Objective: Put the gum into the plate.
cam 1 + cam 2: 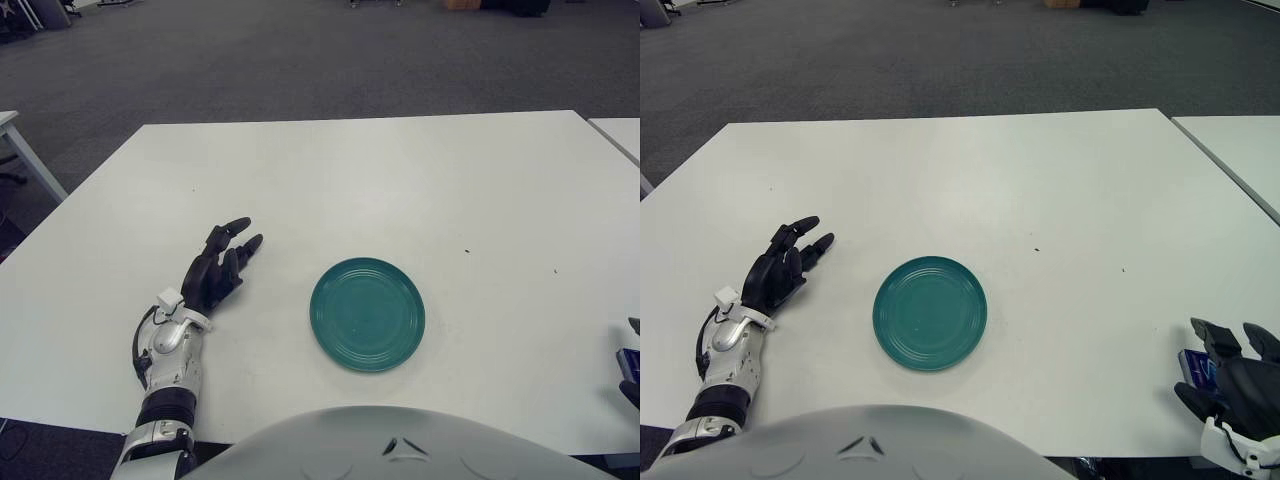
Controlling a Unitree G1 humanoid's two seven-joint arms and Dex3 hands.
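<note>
The teal plate (367,313) sits near the table's front edge with nothing in it. A small blue pack of gum (1193,366) lies at the front right of the table, far right of the plate. My right hand (1210,364) is at the gum, with fingers (1217,343) above it and the thumb below, spread and not closed on it. In the left eye view only a sliver of that hand and the gum (629,360) shows at the right edge. My left hand (222,265) shows to the left of the plate, fingers relaxed and holding nothing.
The white table (380,190) stretches far behind the plate. A second white table (1240,150) stands close at the right across a narrow gap. Grey carpet lies beyond.
</note>
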